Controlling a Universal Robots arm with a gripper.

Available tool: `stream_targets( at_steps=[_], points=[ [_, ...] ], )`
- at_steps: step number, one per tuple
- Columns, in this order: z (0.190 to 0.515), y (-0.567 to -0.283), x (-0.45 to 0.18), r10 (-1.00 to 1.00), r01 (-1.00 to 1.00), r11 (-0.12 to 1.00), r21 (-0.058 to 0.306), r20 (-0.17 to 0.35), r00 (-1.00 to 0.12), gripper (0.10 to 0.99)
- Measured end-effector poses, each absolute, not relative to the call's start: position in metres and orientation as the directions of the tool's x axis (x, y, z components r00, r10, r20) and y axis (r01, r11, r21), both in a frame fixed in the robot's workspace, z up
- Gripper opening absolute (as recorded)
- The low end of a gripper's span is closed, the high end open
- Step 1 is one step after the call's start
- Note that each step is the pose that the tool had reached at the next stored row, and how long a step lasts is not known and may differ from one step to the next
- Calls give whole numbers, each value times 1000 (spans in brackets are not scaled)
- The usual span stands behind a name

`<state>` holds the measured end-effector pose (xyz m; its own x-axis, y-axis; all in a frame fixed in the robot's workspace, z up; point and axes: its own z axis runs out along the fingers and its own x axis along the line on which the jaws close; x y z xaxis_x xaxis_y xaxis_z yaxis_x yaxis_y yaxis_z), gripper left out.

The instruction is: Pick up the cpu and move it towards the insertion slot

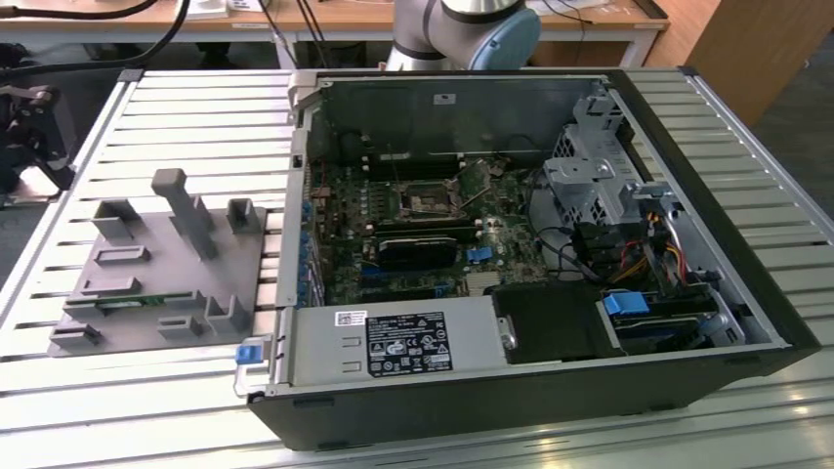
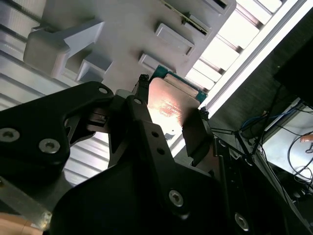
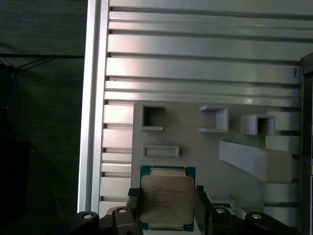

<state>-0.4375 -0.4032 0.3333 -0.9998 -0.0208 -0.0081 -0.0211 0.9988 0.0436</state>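
Gripper (image 3: 167,211) clamps the cpu (image 3: 167,198) by opposite edges above the grey fixture (image 3: 195,152), exterior view's left of the open computer case (image 1: 521,410); carriage should be level and slow to prevent slip.

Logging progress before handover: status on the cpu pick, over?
Status: gripper shut on cpu, fingers on two opposite edges. It hangs over grey fixture. No obstruction seen around it.

Silvery square cpu (image 3: 167,198) — green-rimmed, over grey fixture (image 3: 195,147)
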Motion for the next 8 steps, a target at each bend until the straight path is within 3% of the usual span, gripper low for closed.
stream_targets(
  at_steps=[8],
  points=[
    [343, -403, -437, -21, -21, 999, 44, -8, -1000, 525]
  ],
)
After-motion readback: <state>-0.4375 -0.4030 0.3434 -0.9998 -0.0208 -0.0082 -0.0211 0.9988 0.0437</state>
